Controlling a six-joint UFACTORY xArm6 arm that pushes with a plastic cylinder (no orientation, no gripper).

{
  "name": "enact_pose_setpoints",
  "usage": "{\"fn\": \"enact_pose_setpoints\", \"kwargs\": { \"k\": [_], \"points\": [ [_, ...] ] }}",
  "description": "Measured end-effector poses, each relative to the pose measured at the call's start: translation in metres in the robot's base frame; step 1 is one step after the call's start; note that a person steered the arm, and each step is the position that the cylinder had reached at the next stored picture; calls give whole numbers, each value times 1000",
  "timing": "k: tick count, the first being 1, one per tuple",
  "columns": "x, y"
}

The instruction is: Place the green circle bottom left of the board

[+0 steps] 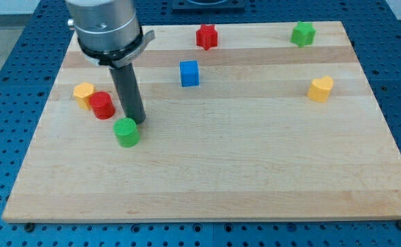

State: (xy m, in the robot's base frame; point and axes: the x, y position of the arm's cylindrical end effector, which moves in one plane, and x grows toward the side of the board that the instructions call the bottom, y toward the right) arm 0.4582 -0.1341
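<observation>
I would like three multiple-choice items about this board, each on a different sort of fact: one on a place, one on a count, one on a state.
1. Where is my tip relative to the green circle?
A. just above it and slightly to the view's right
B. far off at the view's right edge
C. below it, near the view's bottom

2. How many red blocks show on the board?
A. one
B. two
C. four

3. Which block does the red cylinder touch?
A. blue cube
B. yellow heart
C. yellow block at the view's left

Answers: 1 A, the rod's end stands at the circle's upper right edge. 2 B, the cylinder and a red star. 3 C, they sit pressed together.
</observation>
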Motion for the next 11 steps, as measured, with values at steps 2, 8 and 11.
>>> {"fn": "enact_pose_setpoints", "kwargs": {
  "k": [2,8,11],
  "points": [
    [31,-25],
    [66,-7],
    [93,-34]
  ]
}}
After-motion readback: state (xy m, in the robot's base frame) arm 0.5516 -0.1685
